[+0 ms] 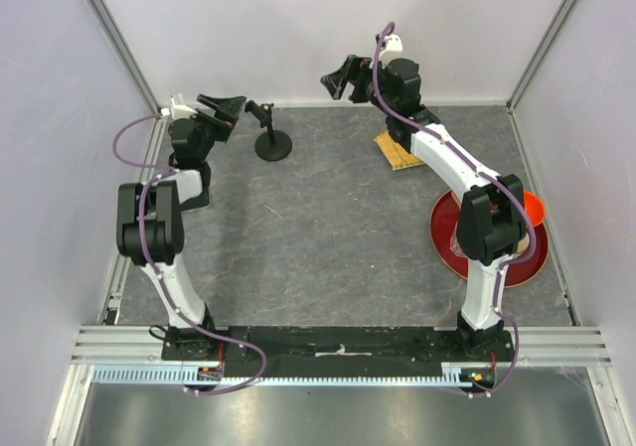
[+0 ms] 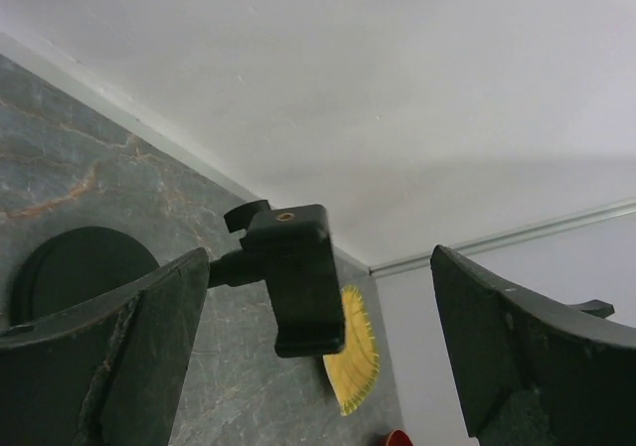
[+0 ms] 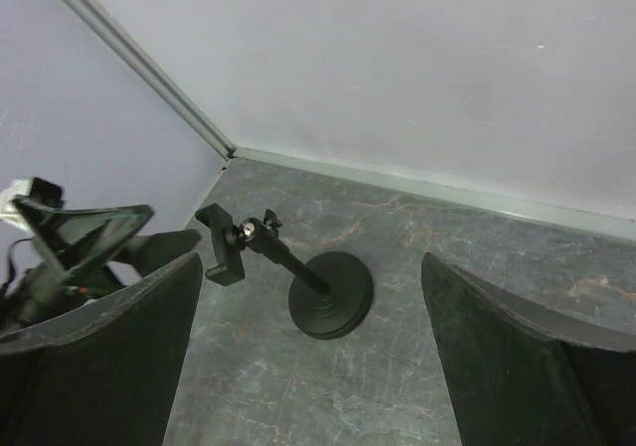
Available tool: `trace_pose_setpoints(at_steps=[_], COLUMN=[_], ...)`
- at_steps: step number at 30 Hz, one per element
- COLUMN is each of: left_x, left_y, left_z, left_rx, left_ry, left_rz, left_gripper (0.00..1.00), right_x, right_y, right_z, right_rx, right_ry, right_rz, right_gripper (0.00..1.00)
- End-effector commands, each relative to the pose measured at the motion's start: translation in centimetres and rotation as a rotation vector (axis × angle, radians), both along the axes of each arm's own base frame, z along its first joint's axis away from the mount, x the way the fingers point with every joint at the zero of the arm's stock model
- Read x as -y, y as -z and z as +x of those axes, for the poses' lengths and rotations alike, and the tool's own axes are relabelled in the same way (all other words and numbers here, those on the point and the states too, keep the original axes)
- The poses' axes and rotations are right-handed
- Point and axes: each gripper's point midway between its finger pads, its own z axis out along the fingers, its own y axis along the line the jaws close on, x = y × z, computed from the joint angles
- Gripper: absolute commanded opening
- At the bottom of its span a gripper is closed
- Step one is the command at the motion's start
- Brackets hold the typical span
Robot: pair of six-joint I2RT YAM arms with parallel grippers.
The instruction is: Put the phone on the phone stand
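The black phone stand (image 1: 273,146) stands at the back of the table, left of centre, with its post tilted and its clip cradle (image 1: 260,108) empty. My left gripper (image 1: 224,108) hovers just left of the cradle, jaws wide open and empty. In the left wrist view the cradle (image 2: 298,277) sits between the two fingers of the left gripper (image 2: 320,257). My right gripper (image 1: 343,76) is raised at the back, right of the stand, open and empty. The right wrist view looks between the right gripper's (image 3: 312,258) fingers down at the stand (image 3: 331,294). The phone shows in part, lying on the table under my left arm.
A yellow woven mat (image 1: 396,151) lies at the back right under the right arm and also shows in the left wrist view (image 2: 356,352). A round red plate (image 1: 442,232) and an orange bowl (image 1: 535,208) sit at the right. Enclosure walls close in the back and both sides.
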Motion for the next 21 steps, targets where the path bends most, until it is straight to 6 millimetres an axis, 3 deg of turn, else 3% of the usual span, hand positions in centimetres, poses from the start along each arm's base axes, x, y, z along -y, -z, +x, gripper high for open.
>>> trace_pose_setpoints(at_steps=[1, 2, 3, 8, 12, 14, 15, 17, 18, 20, 21], left_x=[1.4, 1.4, 1.7, 3.4, 5.3, 5.3, 7.2, 7.8, 8.1, 8.7, 9.1], left_y=[-2.7, -1.2, -0.8, -0.6, 0.8, 0.9, 1.4, 1.6, 1.8, 1.7, 1.7], left_z=[1.3, 1.9, 2.2, 3.6, 4.2, 4.5, 4.1, 4.0, 3.8, 3.2, 2.9], left_rx=[0.13, 0.105, 0.103, 0.127, 0.104, 0.101, 0.085, 0.079, 0.073, 0.061, 0.06], left_ry=[0.102, 0.102, 0.112, 0.179, 0.224, 0.229, 0.267, 0.281, 0.291, 0.307, 0.316], left_rz=[-0.099, -0.1, -0.098, -0.11, -0.121, -0.123, -0.127, -0.134, -0.135, -0.158, -0.167], left_gripper=[0.96, 0.95, 0.93, 0.78, 0.63, 0.57, 0.47, 0.38, 0.28, 0.15, 0.03], right_x=[-0.3, -0.4, -0.4, -0.7, -1.1, -1.3, -1.4, -1.8, -2.0, -2.7, -3.0], right_y=[-5.2, -5.4, -5.3, -4.9, -4.5, -4.3, -4.3, -4.1, -3.6, -3.6, -2.7], right_z=[-1.0, -1.0, -1.0, -0.6, -0.3, -0.3, -0.4, -0.3, -0.2, -0.3, -0.2], right_rx=[0.106, 0.112, 0.114, 0.109, 0.096, 0.091, 0.091, 0.089, 0.08, 0.08, 0.065], right_ry=[-0.043, -0.045, -0.043, -0.053, -0.065, -0.073, -0.076, -0.082, -0.084, -0.093, -0.097], right_rz=[0.046, 0.045, 0.045, 0.051, 0.061, 0.066, 0.067, 0.065, 0.063, 0.055, 0.035], right_gripper=[0.98, 0.98, 0.98, 0.98, 0.98, 0.98, 0.98, 0.98, 0.98, 0.98, 0.98])
